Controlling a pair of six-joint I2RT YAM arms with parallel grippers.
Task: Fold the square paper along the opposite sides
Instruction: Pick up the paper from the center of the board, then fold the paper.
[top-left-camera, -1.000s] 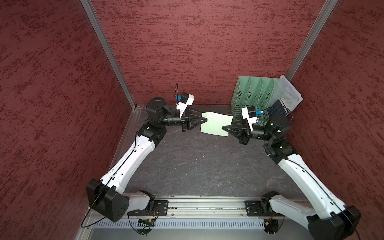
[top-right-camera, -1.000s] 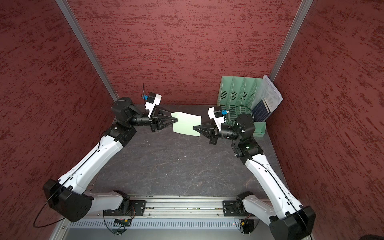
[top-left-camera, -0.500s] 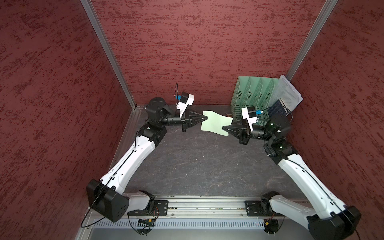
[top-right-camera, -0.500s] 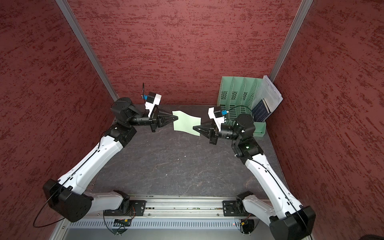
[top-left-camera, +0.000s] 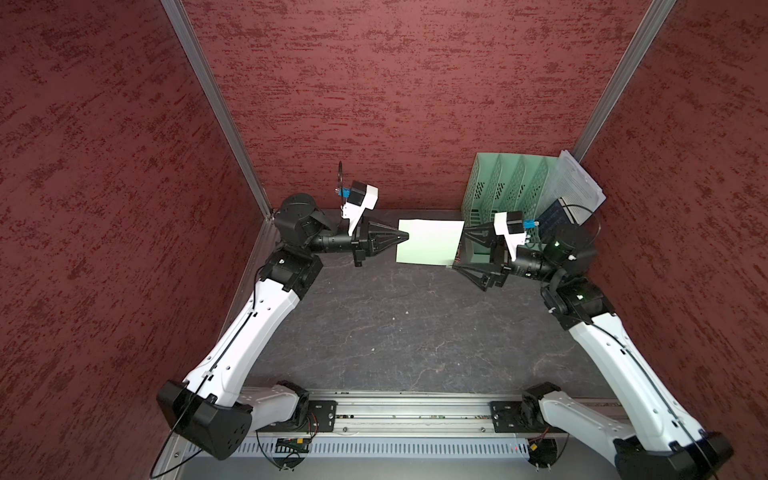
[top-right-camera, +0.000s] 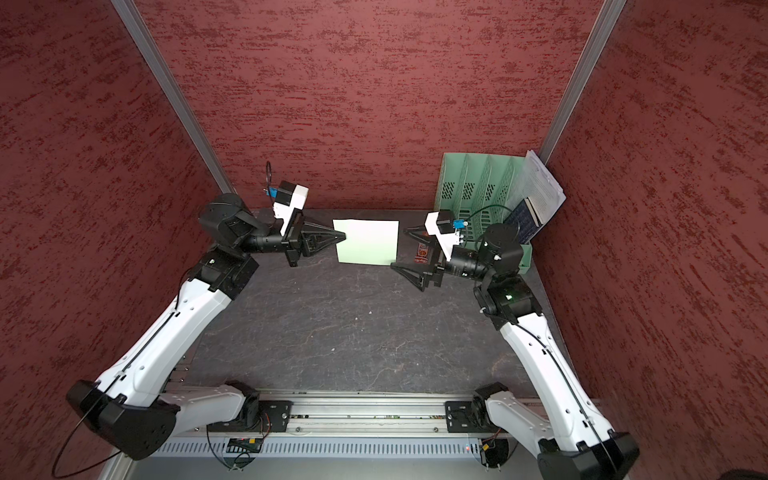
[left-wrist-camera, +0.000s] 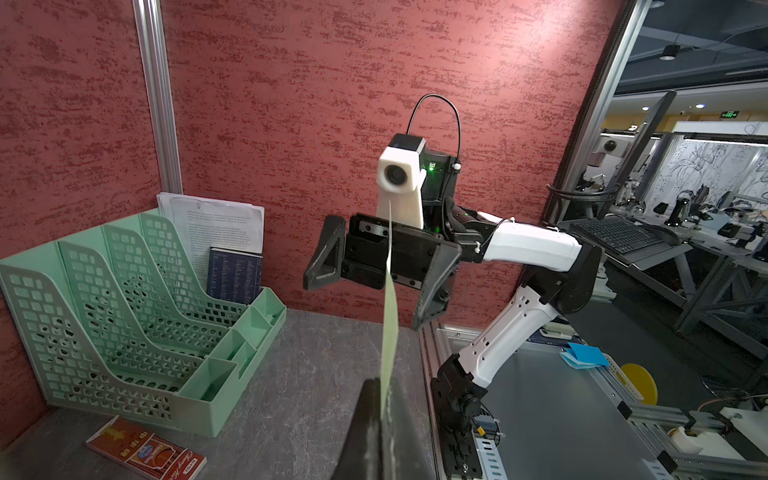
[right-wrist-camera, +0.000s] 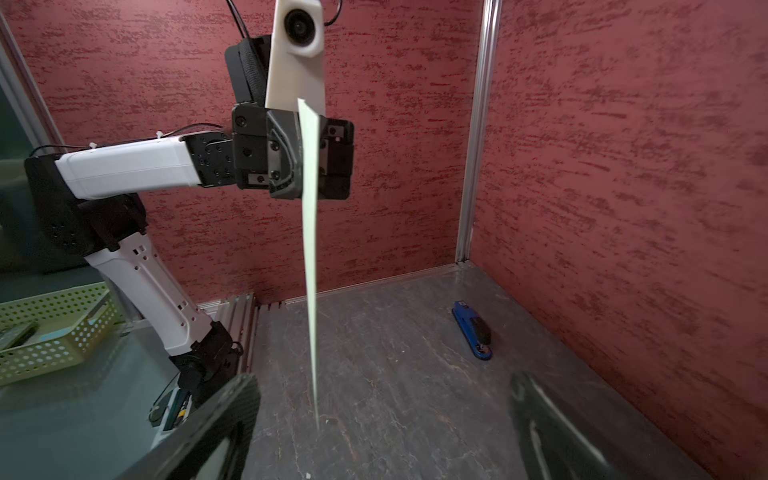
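The square paper is a pale green sheet hanging in the air above the back of the table, also seen in a top view. My left gripper is shut on its left edge. The left wrist view shows the paper edge-on, pinched at the left gripper. My right gripper stands wide open around the paper's right edge. In the right wrist view the paper ends between the spread right gripper fingers and touches neither.
A green file organizer stands at the back right with white printed sheets and a dark blue booklet. A red booklet lies in front of it. A blue stapler lies near the left wall.
My right gripper has opened and let go of the paper's right edge. My left gripper has shut on the left edge, and the sheet now hangs flat from it alone.
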